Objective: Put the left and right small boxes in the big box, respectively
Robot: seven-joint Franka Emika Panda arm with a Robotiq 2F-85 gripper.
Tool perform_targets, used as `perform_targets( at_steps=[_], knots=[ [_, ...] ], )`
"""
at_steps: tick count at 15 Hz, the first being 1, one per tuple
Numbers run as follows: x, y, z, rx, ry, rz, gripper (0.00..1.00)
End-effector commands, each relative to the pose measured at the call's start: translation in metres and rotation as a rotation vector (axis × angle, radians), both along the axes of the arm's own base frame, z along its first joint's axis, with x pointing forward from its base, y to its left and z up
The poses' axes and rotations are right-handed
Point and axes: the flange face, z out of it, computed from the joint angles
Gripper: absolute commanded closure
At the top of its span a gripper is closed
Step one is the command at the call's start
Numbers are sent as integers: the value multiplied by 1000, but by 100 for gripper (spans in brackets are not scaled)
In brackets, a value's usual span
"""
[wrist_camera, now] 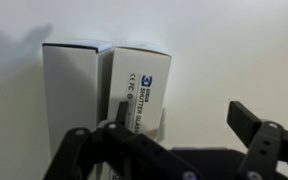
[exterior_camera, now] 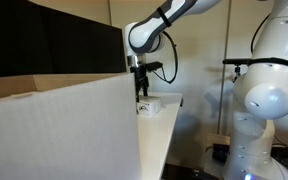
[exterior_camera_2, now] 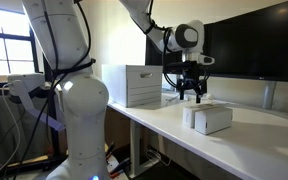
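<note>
White cardboard marks both task items: the two small boxes (exterior_camera_2: pixel 209 118) lie on the bench (exterior_camera_2: pixel 246 152), side by side with a narrow gap between their long sides, as the wrist view shows (wrist_camera: pixel 104 85). The big box (exterior_camera_2: pixel 134 85) stands on the same bench, well apart from them, and its pale wall fills the foreground in an exterior view (exterior_camera: pixel 54 130).

The jaws hang just above the pair, spread as wide as they go and holding nothing. Both small boxes are on the bench, so I judge this the approach to the first pick, with no grasp made yet.

Next, the jaws have to come straight down over one carton only. Because the two sit close, little gap is left between them for a finger. The grip has to go across the narrow width, so the neighbour is likely to be nudged. Which carton is the robot's left I cannot tell.

For room, bare bench surrounds the pair, and they sit back from its front edge. A dark monitor (exterior_camera_2: pixel 249 40) stands behind, clear of the jaws. The big box's walls rise far higher than the cartons, so the carry calls for a lift above its tan rim (exterior_camera: pixel 44 88) before crossing over.
</note>
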Motion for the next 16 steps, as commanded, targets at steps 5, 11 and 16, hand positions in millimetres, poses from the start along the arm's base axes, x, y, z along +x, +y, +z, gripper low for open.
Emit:
perform_targets(
  at_steps=[5,11,16],
  knots=[
    [4,1,2,29,13,4,0],
    [0,-11,1,5,0,-88,0],
    [6,-16,0,-1,4,-118,0]
  ],
)
